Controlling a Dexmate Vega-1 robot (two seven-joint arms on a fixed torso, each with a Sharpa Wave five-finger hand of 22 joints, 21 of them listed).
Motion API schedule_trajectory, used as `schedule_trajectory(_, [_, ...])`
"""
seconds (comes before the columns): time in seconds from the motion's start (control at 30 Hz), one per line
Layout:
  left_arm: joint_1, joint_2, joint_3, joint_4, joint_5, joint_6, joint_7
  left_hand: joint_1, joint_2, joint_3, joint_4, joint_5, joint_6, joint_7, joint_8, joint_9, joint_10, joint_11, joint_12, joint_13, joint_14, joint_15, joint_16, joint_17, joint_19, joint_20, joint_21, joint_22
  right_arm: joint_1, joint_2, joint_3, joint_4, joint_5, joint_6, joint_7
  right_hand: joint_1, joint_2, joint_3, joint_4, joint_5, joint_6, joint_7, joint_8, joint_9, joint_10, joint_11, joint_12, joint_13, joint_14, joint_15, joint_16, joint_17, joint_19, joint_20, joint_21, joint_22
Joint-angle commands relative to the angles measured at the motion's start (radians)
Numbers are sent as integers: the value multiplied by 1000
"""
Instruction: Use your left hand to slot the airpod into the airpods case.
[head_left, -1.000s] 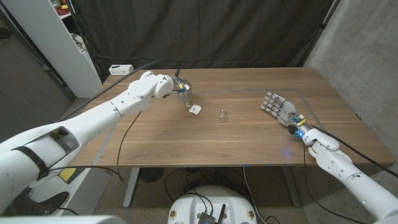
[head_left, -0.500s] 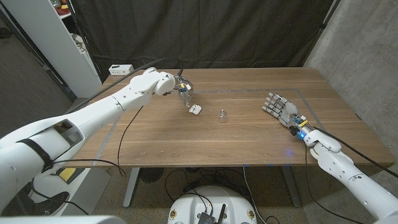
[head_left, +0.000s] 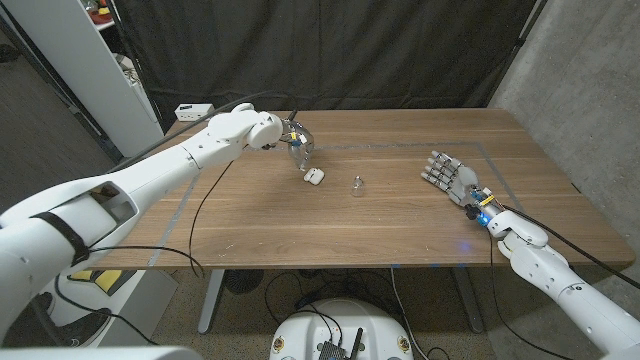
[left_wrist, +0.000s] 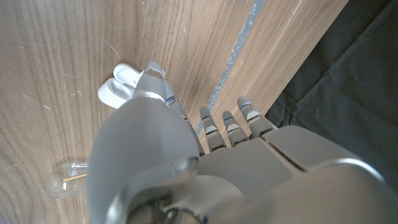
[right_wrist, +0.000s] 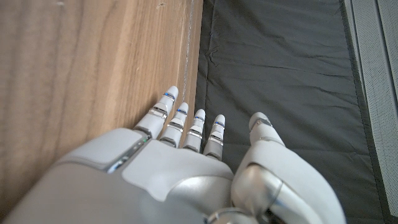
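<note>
My left hand (head_left: 297, 142) is drifting a bit farther back above the open airpods case (head_left: 314, 177) (fingers apart, holding nothing); right hand (head_left: 447, 172) staying spread.

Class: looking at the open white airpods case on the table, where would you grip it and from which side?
Grip the airpods case across its lower body, coming from above. Its lid stands open, so leave that clear. The left hand hovers just behind it.

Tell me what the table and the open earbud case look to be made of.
Table: wood or wood veneer, matte, going by the brown grain lines along the top. Earbud case: probably smooth white plastic, with rounded edges and a faint sheen; too small to be sure.
</note>
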Motion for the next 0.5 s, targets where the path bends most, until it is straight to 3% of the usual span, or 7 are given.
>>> schedule_trajectory(0.03, [-41,-4,22,24,9,-60,-4,6,7,0,-2,-1,8,1,3,3,8,-4,-1,4,10,-114,-2,0,8,-3,4,4,-24,4,4,-12,-8,32,-13,-5,-2,2,-3,3,3,6,-1,2,7,-1,2,5,1,-98,1,3,-3,5,6,4])
schedule_trajectory(0.5, [3,5,20,-36,64,-46,10,6,4,-7,-2,-5,17,9,8,9,18,-5,0,6,17,-118,-1,0,9,-9,4,4,-71,7,25,-10,1,87,1,-3,-2,3,-5,4,3,5,-1,2,7,-3,2,5,0,-97,1,3,-3,6,6,4])
